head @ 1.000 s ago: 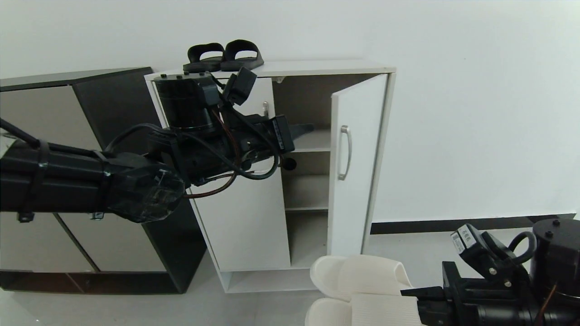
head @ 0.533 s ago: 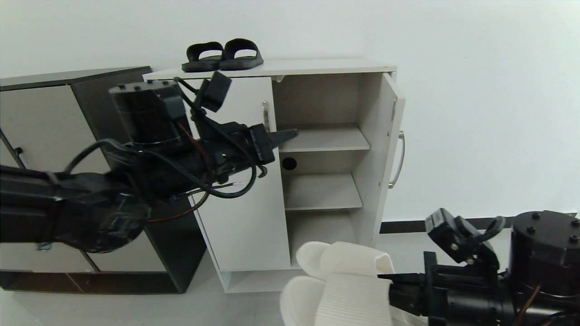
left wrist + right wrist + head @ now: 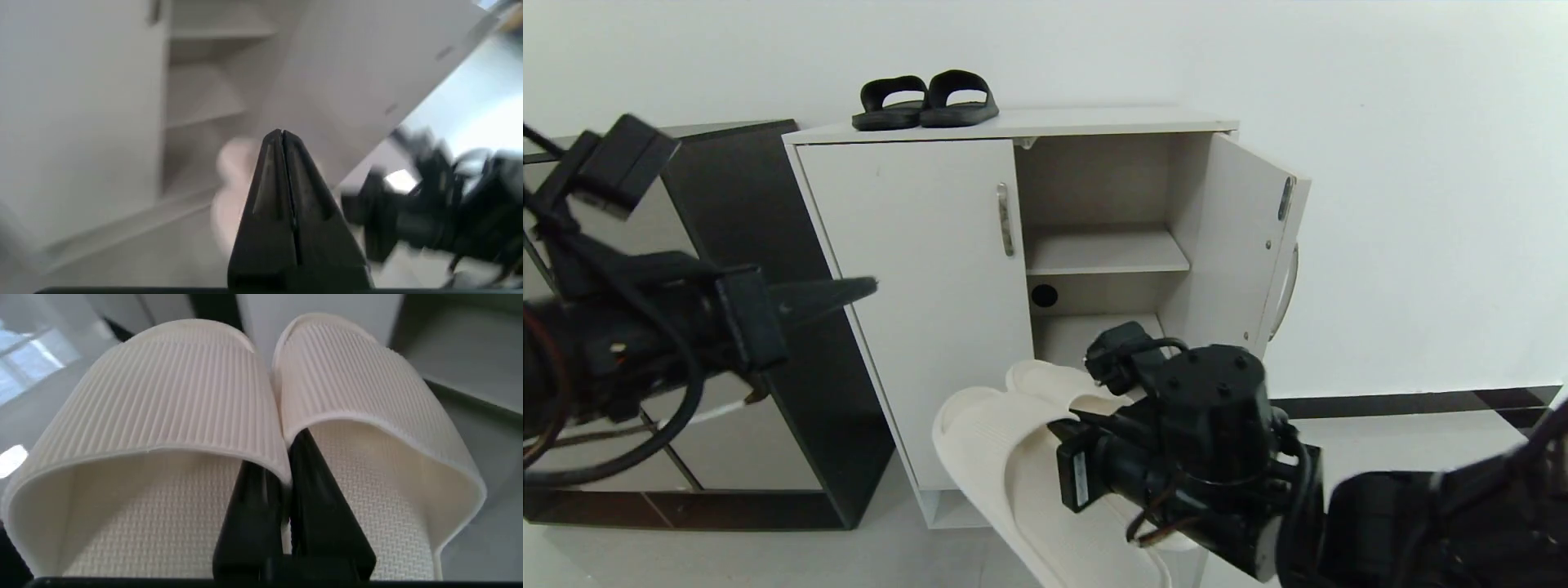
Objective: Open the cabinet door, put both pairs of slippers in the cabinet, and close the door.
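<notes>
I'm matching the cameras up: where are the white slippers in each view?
Head view: white slippers low centre, held by the right gripper, before the cabinet.
Left wrist view: a pale blur beyond the left gripper.
Right wrist view: white slippers either side of the right gripper.
Shared landmark: the open door.

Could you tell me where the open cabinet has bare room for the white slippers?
The upper shelf is bare, between the shut left door and the open right door. Black slippers crowd the left end of the cabinet top.
</notes>
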Motion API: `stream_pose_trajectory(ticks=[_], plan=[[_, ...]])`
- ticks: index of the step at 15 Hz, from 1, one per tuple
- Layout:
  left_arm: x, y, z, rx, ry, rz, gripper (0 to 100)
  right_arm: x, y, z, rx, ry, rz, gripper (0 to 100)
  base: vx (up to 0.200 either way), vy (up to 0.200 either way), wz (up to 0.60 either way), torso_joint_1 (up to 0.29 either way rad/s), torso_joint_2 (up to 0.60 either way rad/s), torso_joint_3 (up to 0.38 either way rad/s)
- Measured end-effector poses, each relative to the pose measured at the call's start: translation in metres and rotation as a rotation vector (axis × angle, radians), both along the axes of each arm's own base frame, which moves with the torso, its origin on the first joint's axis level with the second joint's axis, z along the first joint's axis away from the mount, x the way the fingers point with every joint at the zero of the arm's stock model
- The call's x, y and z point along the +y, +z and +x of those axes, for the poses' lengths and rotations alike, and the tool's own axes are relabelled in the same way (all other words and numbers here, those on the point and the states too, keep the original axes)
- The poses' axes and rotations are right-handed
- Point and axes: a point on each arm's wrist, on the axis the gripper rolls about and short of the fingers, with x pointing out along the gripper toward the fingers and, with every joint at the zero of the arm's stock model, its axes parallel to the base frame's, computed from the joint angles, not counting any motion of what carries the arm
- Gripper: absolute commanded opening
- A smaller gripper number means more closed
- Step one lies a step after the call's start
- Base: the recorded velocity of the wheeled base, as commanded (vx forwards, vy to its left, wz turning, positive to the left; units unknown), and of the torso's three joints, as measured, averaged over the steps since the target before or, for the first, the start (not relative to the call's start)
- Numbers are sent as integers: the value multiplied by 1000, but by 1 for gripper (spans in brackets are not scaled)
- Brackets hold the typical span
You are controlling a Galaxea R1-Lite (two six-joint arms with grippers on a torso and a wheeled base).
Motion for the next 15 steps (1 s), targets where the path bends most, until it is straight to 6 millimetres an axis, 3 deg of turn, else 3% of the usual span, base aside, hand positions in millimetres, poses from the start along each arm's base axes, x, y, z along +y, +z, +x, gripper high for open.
stream_pose_trajectory(ticks=[3, 6, 11, 15], plan=[[20, -26, -35, 4, 191, 96, 0, 16, 5, 48, -13, -198, -34, 0, 0, 0, 0, 0, 0, 0], [37, -65, -65, 49, 524, 197, 0, 18, -4, 85, -42, -410, -70, 0, 0, 0, 0, 0, 0, 0], [57, -103, -126, 19, 643, 192, 0, -3, -20, 113, -29, -589, -149, 0, 0, 0, 0, 0, 0, 0], [66, -127, -156, 30, 696, 203, 0, -22, -28, 110, -6, -628, -197, 0, 0, 0, 0, 0, 0, 0]])
